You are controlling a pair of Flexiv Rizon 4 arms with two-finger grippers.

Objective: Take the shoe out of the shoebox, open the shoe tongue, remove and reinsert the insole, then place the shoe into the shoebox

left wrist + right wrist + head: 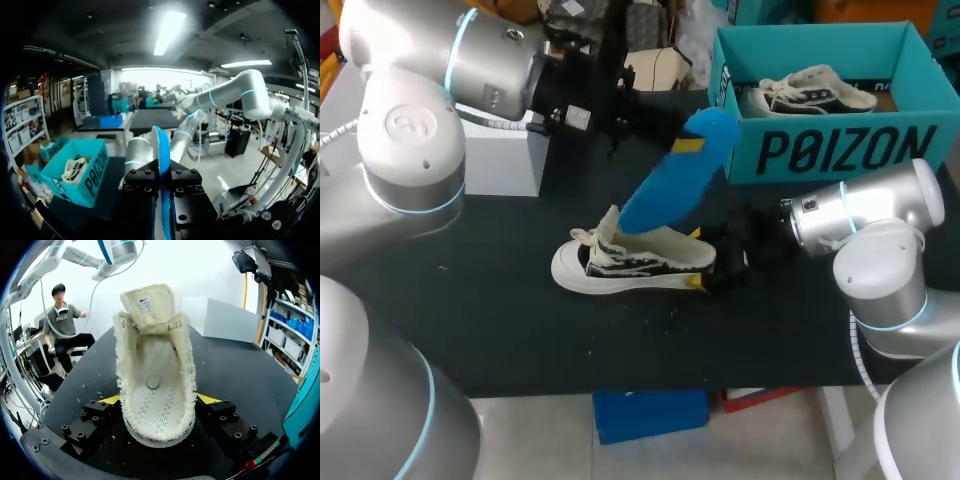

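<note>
A cream-and-black sneaker [630,262] lies on the black table [500,320], toe toward my left arm. My right gripper [698,258] is shut on its heel, one yellow tip on each side. In the right wrist view the sneaker [155,380] sits between the fingers with its tongue [147,302] pulled up and the bare footbed showing. The blue insole [675,185] hangs slanted above the sneaker, its lower end near the shoe's opening. My left gripper [688,145] is shut on its upper part; in the left wrist view the insole [164,165] stands edge-on between the fingers.
The teal shoebox [820,150] stands open at the back right with a second sneaker [810,92] inside; it also shows as the shoebox [80,172] in the left wrist view. A white box [505,160] sits at the back left. Small white flakes dot the table.
</note>
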